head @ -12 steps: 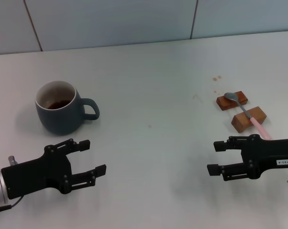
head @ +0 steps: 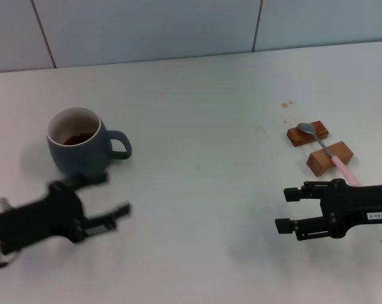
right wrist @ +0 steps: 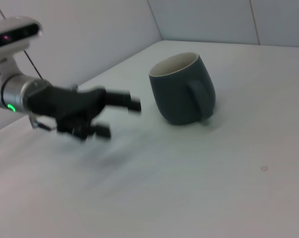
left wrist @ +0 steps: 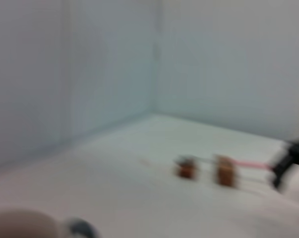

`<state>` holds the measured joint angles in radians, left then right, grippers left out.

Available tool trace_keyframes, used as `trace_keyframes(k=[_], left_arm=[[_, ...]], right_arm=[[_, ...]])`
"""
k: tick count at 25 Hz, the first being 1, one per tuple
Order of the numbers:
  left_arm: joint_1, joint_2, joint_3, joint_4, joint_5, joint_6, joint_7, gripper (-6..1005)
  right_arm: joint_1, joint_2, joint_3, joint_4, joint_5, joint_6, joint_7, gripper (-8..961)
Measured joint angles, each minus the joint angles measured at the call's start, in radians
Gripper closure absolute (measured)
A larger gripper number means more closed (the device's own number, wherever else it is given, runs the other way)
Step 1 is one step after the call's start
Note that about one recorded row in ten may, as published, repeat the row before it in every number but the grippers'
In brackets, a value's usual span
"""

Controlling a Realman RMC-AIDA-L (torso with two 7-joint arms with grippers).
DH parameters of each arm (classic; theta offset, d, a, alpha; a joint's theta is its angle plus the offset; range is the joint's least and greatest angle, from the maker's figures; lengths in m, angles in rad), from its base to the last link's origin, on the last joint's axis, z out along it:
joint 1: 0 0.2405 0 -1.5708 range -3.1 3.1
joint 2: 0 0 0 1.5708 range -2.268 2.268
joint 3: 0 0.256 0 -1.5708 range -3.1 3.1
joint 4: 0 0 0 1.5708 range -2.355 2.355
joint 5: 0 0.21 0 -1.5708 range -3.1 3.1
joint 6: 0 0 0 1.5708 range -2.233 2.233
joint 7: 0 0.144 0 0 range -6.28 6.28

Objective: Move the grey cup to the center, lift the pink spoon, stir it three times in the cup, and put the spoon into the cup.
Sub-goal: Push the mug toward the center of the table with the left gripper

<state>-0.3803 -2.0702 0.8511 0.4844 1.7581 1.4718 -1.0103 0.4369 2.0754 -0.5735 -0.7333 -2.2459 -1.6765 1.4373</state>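
Observation:
The grey cup stands at the left of the table with dark liquid inside and its handle pointing right; it also shows in the right wrist view. My left gripper is open, just in front of the cup and apart from it; it shows in the right wrist view too. The pink spoon lies across two brown wooden blocks at the right, and it shows in the left wrist view. My right gripper is open in front of the blocks, empty.
The white table runs back to a tiled wall. Small brown stains lie behind the blocks.
My left gripper has moved back and left, closer to the cup. The right arm, cup and spoon have not moved.

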Motion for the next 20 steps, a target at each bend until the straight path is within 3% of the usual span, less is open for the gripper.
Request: trace_keyframes(k=[5, 6, 7, 11, 15, 20], left_arm=[[0.055, 0.0, -0.162, -0.031, -0.204, -0.023, 0.214, 224], [0.055, 0.0, -0.162, -0.031, -0.204, -0.023, 0.214, 227], [0.059, 0.001, -0.27, -0.076, -0.289, -0.077, 0.308, 230], [0.047, -0.001, -0.422, -0.17, -0.389, -0.153, 0.537, 444], [-0.008, -0.005, -0.548, -0.337, -0.516, -0.229, 0.951, 581], [-0.078, -0.009, -0.598, -0.469, -0.542, -0.301, 1.364, 706]], right_arm=[[-0.005, 0.0, 0.0, 0.0, 0.0, -0.003, 0.0, 126], [-0.006, 0.0, 0.0, 0.0, 0.0, -0.004, 0.0, 126], [-0.008, 0.0, 0.0, 0.0, 0.0, -0.005, 0.0, 126], [-0.012, 0.0, 0.0, 0.0, 0.0, -0.008, 0.0, 126], [-0.012, 0.0, 0.0, 0.0, 0.0, -0.009, 0.0, 126], [-0.01, 0.0, 0.0, 0.0, 0.0, -0.012, 0.002, 126]])
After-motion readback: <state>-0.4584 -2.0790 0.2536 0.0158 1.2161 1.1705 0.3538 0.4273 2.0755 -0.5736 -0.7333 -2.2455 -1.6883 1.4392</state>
